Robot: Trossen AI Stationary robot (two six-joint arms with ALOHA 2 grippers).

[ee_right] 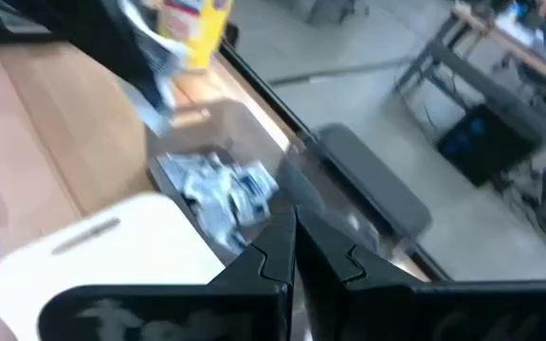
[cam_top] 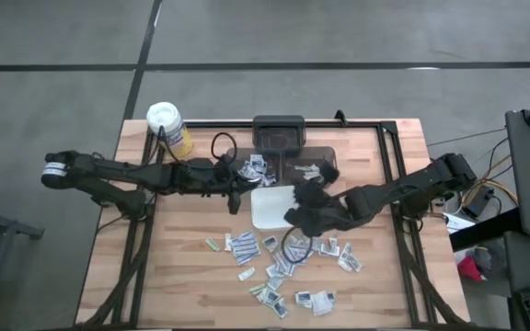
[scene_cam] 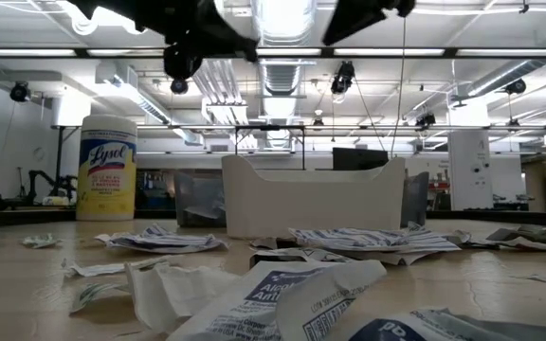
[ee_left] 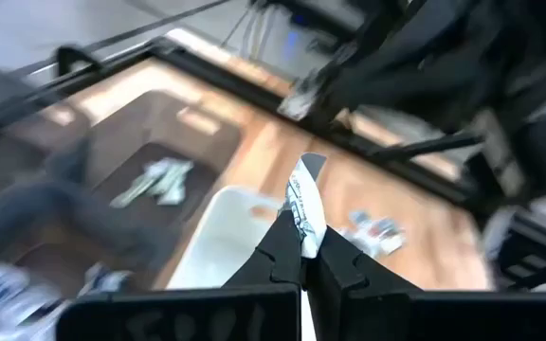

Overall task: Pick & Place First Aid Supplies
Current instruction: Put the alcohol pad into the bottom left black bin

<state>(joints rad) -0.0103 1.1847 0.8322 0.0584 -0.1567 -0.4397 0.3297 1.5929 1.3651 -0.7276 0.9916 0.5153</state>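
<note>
Several small flat first aid packets [cam_top: 279, 267], white and grey with bluish print, lie scattered on the near half of the wooden table. A white tray [cam_top: 270, 210] stands at the table's middle. My left gripper [cam_top: 236, 195] hangs above the tray's left side, shut on one white packet [ee_left: 305, 201]. My right gripper [cam_top: 300, 193] hovers over the tray's right side, shut, and nothing shows beyond its fingertips [ee_right: 292, 248]. In the low view the tray [scene_cam: 316, 194] stands behind the packets [scene_cam: 282, 289]. My left gripper pinches the white packet between its two fingers [ee_left: 282, 248], on the packet's flat faces near its lower end [ee_left: 306, 235]. The packet stands on edge and sticks out past the fingertips, lifted clear above the tray.
A yellow canister with a white lid [cam_top: 168, 124] stands at the far left corner. A clear bin [cam_top: 288, 165] behind the tray holds more packets [ee_right: 221, 189], and a dark box [cam_top: 279, 136] sits at the far edge. Bare wood shows at the near left.
</note>
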